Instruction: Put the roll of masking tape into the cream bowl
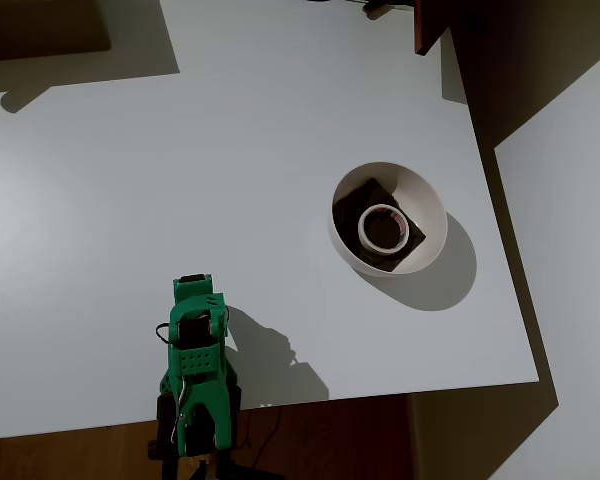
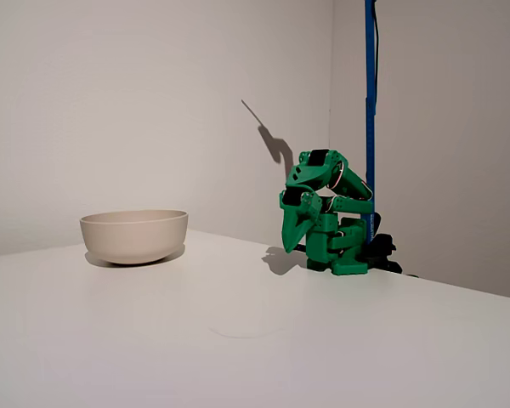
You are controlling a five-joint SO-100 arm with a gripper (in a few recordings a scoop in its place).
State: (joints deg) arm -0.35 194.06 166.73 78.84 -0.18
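The roll of masking tape (image 1: pixel 364 230) lies flat inside the cream bowl (image 1: pixel 435 200), on the dark brown square pad (image 1: pixel 352 213) at its bottom. In the fixed view the bowl (image 2: pixel 134 235) stands at the left and its wall hides the tape. The green arm (image 1: pixel 198 350) sits folded at the table's near edge in the overhead view, well left of the bowl. Its gripper (image 2: pixel 290 246) points down at the table, shut and holding nothing, far from the bowl.
The white table (image 1: pixel 180 180) ends just right of the bowl and just below the arm's base. A blue pole (image 2: pixel 370 102) rises behind the arm. A dark brown object (image 1: pixel 430 25) juts over the table's top right corner.
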